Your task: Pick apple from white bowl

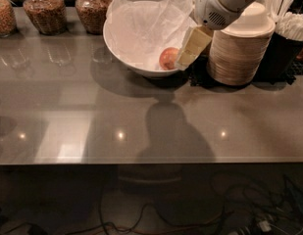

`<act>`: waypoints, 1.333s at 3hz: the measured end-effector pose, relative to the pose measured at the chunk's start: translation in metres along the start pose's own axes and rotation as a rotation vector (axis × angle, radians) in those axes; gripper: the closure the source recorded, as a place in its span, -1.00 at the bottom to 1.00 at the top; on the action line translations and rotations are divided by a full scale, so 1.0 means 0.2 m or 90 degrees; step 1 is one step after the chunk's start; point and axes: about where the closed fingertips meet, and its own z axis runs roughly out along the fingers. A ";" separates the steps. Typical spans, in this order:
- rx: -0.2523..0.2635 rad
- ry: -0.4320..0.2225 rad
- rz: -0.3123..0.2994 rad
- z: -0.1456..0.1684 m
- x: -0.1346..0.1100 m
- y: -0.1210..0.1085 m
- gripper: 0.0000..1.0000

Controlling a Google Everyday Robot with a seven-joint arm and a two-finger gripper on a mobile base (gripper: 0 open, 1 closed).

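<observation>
The apple (168,58) lay inside the white bowl (116,48), low against its right-hand wall, resting on the crumpled tissue paper (141,23) that lined it. At the far left of the grey counter (92,111) stood three glass jars with brownish contents: one cut off by the edge (1,13), a second (41,11) beside it, and a third (92,9) just left of the bowl. The bowl sat at the back of the counter, a little left of the middle, with its paper rising above the rim. Just to the right of the apple hung the gripper (192,48), pale cream and tilted, over the bowl's right rim; it was parted, but whether it touched the fruit could not be told. The white arm (217,6) reached in from the upper right. A dark shadow (170,131) fell on the counter in front of the bowl. Right of the gripper stood a stack of beige bowls (237,53), and beyond that a black holder (281,53) of white utensils.
</observation>
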 end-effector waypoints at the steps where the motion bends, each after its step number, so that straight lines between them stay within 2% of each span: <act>1: 0.000 -0.001 0.000 0.00 0.00 0.00 -1.00; 3: 0.026 -0.013 0.043 0.08 0.02 -0.01 -1.00; 4: 0.032 -0.023 0.065 0.15 0.00 -0.03 -0.76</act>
